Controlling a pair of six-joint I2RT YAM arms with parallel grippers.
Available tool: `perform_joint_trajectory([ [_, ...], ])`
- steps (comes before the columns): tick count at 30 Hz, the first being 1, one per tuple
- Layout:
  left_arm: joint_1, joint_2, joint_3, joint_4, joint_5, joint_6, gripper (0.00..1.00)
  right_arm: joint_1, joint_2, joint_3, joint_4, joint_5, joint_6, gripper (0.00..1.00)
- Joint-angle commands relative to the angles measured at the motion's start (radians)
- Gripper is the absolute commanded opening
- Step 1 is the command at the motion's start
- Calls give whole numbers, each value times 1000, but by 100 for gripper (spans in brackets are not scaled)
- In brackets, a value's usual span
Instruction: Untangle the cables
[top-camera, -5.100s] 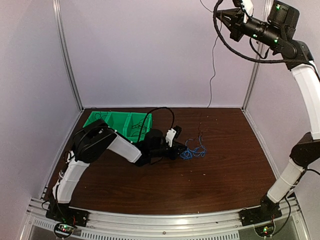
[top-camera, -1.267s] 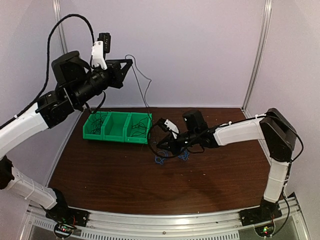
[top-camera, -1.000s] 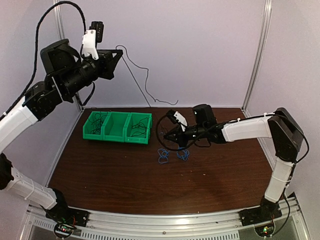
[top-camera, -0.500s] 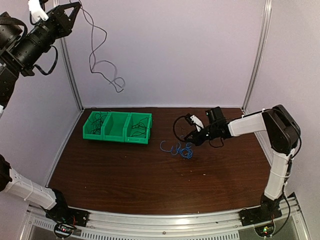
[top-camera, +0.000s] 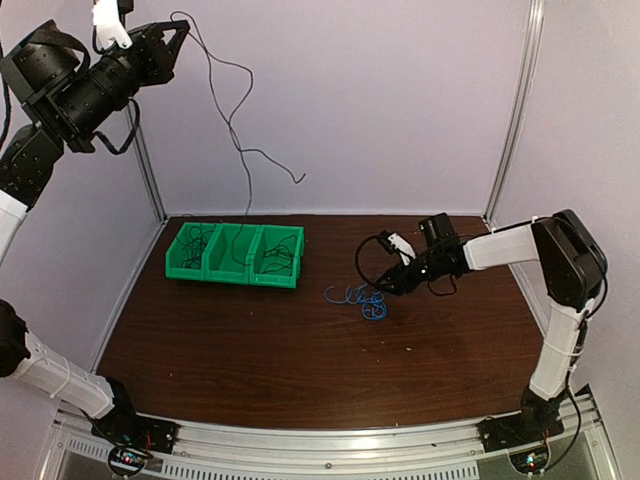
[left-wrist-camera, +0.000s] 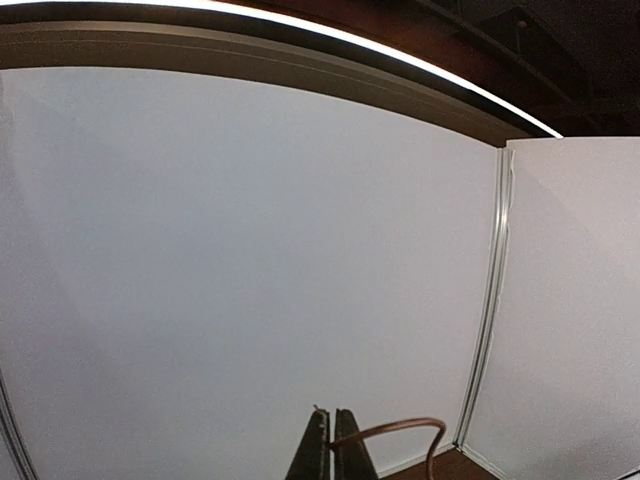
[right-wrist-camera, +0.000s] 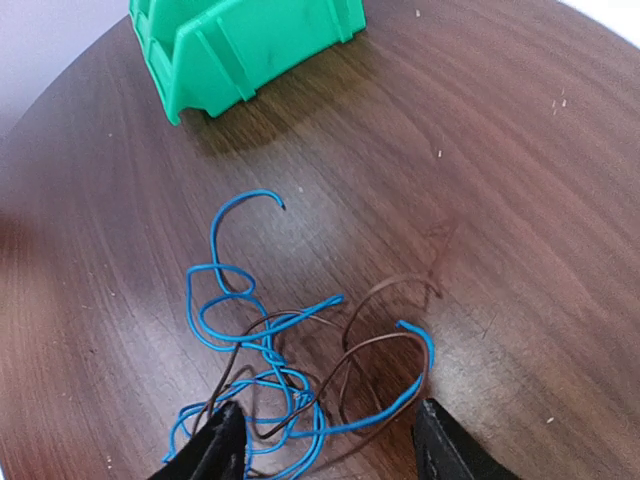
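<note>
My left gripper (top-camera: 178, 30) is way up in the upper left of the top view. Its fingers (left-wrist-camera: 316, 450) are pressed together on one dark wire (top-camera: 232, 110), which dangles free above the green bin (top-camera: 232, 273). My right gripper (right-wrist-camera: 325, 445) sits low at centre right, fingers spread either side of the tangle (right-wrist-camera: 265, 350) of blue and dark wires on the table (right-wrist-camera: 520, 150). I'd grab just one loose end, like the blue hook (right-wrist-camera: 245, 197), and pull slowly so the loops don't cinch. The bin's well off to the left, nothing blocking.
</note>
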Motion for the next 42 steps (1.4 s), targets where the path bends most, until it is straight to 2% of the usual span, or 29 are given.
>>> perform_joint_trajectory([
  [1, 4, 20, -23, -22, -39, 15, 0, -8, -188, 4, -40, -4, -72, 63],
  [6, 14, 64, -97, -59, -38, -17, 0, -12, -315, 48, -141, 11, -109, 78],
  [7, 23, 82, -98, -83, -20, -35, 0, -13, -335, 57, -162, 8, -116, 84],
  [8, 37, 98, -97, -102, 6, -53, 0, -14, -358, 60, -181, -6, -127, 97],
  [9, 51, 112, -98, -115, 35, -70, 0, -15, -378, 59, -204, -28, -147, 99],
  [13, 111, 149, -135, -110, 156, -117, 0, -17, -450, 31, -324, -67, -264, 100],
  [18, 232, 208, -133, -123, 339, -182, 0, -41, -561, -139, -191, 53, -269, 100],
  [20, 265, 233, -118, -140, 381, -197, 0, -63, -579, -167, -159, 56, -273, 100],
  [24, 334, 316, 3, -273, 459, -248, 0, -86, -568, -173, -178, 23, -295, 100],
  [30, 376, 323, 12, -240, 472, -241, 0, -99, -544, -193, -165, -19, -301, 100],
  [42, 430, 439, 217, -276, 526, -221, 0, -103, -545, -196, -170, 3, -323, 100],
])
